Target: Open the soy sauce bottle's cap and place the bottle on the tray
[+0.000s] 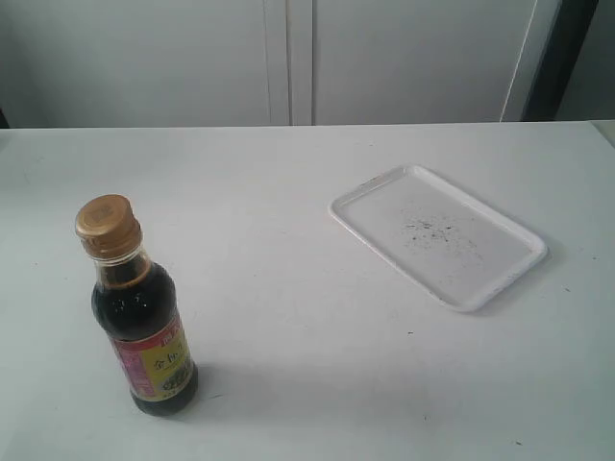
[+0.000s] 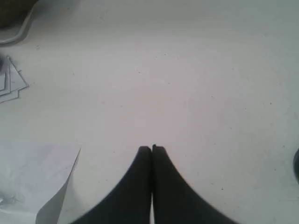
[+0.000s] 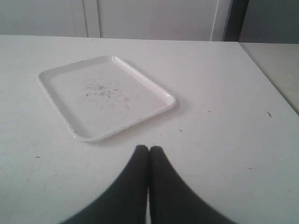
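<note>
The soy sauce bottle (image 1: pixel 144 327) stands upright at the front left of the white table, dark liquid inside and a red and yellow label low on its body. Its gold-brown cap (image 1: pixel 108 225) is closed. The white tray (image 1: pixel 480 285) lies flat at the right, specks in its middle; the right wrist view shows the same tray (image 3: pixel 63 116) ahead of my right gripper (image 3: pixel 149 148), which is shut and empty. My left gripper (image 2: pixel 152 148) is shut over bare table, with nothing held. Neither gripper shows in the exterior view.
White cabinet doors (image 1: pixel 288 58) stand behind the table. Sheets of paper (image 2: pixel 32 177) and more papers (image 2: pixel 9 84) lie near the left gripper. The table's right edge (image 3: pixel 268 79) runs well away from the tray.
</note>
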`<state>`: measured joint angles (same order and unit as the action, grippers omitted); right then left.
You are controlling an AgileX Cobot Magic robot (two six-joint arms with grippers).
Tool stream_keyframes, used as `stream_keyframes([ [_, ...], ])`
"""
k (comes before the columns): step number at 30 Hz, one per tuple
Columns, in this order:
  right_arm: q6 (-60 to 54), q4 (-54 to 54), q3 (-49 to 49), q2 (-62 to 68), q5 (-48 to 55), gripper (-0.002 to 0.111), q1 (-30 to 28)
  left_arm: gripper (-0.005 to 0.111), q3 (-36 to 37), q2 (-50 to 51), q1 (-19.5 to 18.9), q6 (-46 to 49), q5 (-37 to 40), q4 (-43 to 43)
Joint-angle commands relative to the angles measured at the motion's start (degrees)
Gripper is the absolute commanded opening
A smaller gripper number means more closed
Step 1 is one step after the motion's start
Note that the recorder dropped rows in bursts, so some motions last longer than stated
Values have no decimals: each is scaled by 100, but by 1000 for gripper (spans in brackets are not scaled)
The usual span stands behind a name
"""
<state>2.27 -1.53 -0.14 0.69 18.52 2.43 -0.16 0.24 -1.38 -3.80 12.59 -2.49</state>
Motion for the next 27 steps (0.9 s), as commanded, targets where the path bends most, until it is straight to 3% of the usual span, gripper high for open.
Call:
stream_keyframes([
  [1,8,-19,14,-15,-43,0,-19,0,16,-24,-12,13,-155,-65],
  [8,8,-19,14,-15,-43,0,-19,0,16,-24,-12,-637,-1009,-65],
  [21,104,-19,14,-15,-43,0,-19,0,16,-24,-12,-781,-3458,-65],
  [27,104,-19,14,-15,-43,0,-19,0,-551,159,-12,-1152,-3519,206],
])
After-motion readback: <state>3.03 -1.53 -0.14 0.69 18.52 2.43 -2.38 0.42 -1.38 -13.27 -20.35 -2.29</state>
